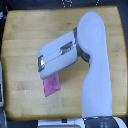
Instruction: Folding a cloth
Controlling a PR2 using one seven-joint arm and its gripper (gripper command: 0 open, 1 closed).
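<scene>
So, standing over this setup, what I see is a big light wooden tabletop with rounded corners [22,35] and one chunky white-and-grey robot arm [92,60] stretched across it. The arm comes up from the bottom edge of the table toward the exterior view's right, bends near the far side, then its forearm angles back down toward the middle of the wood.

The small flat magenta-pink cloth [51,86] lies on the tabletop a bit below its centre, closer to the near edge than the far one. Only part of it shows: its upper end disappears under the tip of the forearm, and the visible bit looks like a slightly tilted four-sided patch, plain, no pattern.

The gripper [46,74] is right at that upper end of the cloth, but the forearm housing covers it from this angle, so I honestly can't tell if the fingers are spread, closed, or pinching the fabric.

Some dark floor peeks out around the table's corners.
</scene>
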